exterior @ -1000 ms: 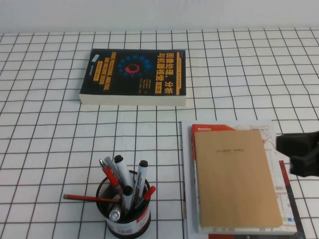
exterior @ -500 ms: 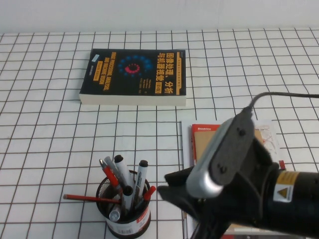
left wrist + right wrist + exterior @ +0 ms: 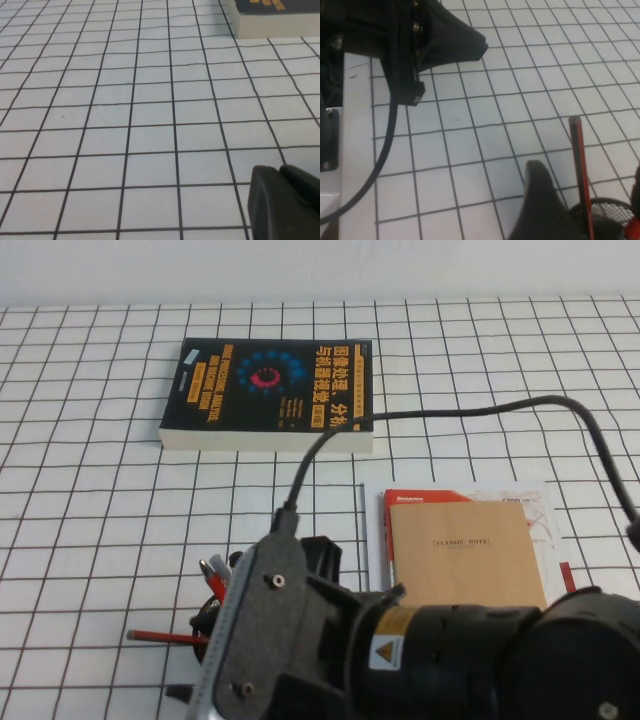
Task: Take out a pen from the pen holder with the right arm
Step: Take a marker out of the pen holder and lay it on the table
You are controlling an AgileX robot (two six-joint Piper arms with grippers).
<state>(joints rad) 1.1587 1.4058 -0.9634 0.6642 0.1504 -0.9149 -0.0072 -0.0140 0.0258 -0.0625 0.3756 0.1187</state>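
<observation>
Jaws of the right gripper (image 3: 510, 107) stand wide apart, seemingly just beside the pen holder (image 3: 607, 210) and red pencil (image 3: 580, 170); left gripper (image 3: 285, 200) hangs over the gridded table (image 3: 150, 100), state unclear to me.

dark book (image 3: 268, 393) far side | tan notebook (image 3: 466, 552) atop red booklet (image 3: 425, 497) | gridded tablecloth (image 3: 90, 500)

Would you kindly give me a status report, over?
Right pincer open at pen holder rim, nothing held. Left pincer over table, book ahead. Right arm hides holder from high view.
</observation>
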